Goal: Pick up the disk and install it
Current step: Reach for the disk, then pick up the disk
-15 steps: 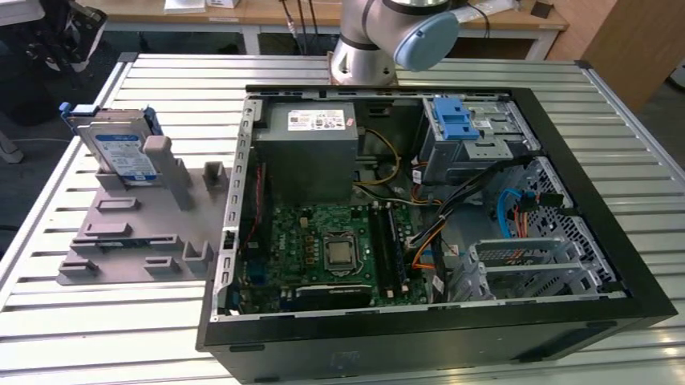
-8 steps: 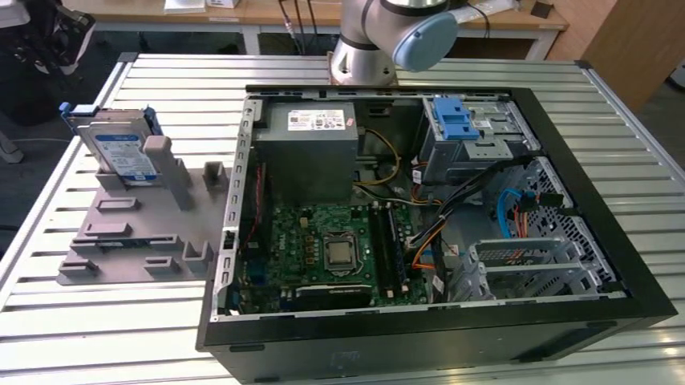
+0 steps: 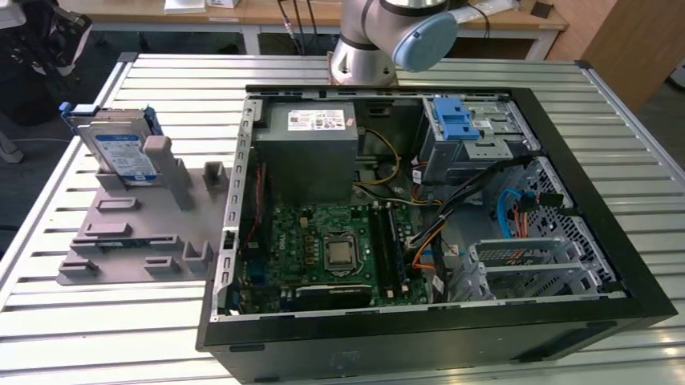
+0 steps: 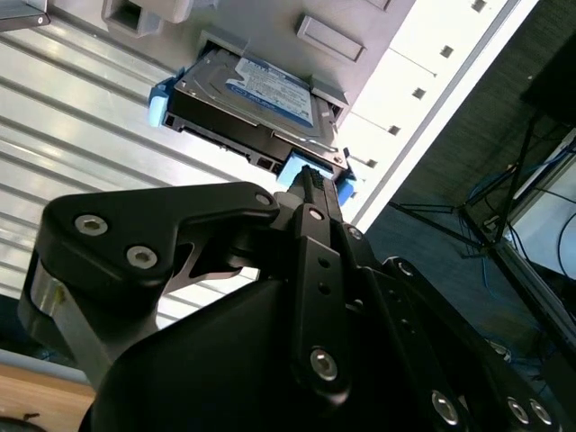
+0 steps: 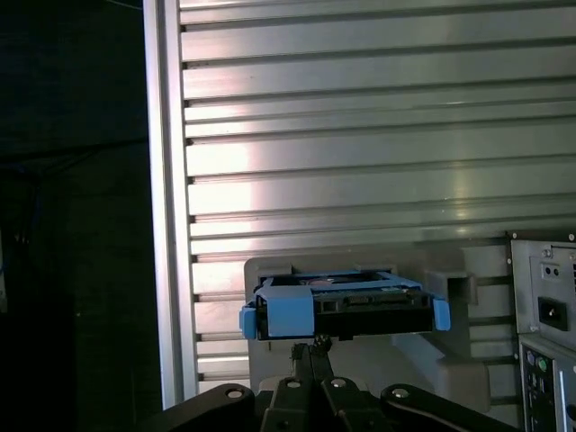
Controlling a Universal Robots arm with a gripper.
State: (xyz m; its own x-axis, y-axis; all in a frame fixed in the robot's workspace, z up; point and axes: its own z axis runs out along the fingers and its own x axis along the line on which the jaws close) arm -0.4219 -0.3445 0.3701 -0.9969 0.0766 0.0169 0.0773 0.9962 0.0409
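The disk [image 3: 120,148], silver with a blue-and-white label and a blue carrier bracket, stands on edge in a grey holder [image 3: 128,233] at the exterior view's left, beside the open computer case [image 3: 227,241]. In both wrist views my gripper [image 4: 310,178] [image 5: 311,345] is shut with its fingertips pressed together and nothing between them. It points toward the disk [image 4: 261,90] [image 5: 360,301], lined up with the disk's blue bracket end and apart from it. The arm's base [image 3: 370,40] rises behind the case.
Inside the case are a grey drive cage with a blue latch [image 3: 460,124], a grey power supply box [image 3: 310,152], a green motherboard [image 3: 332,249] and loose cables. The slatted metal table [image 3: 107,321] ends close beside the holder, with dark floor beyond.
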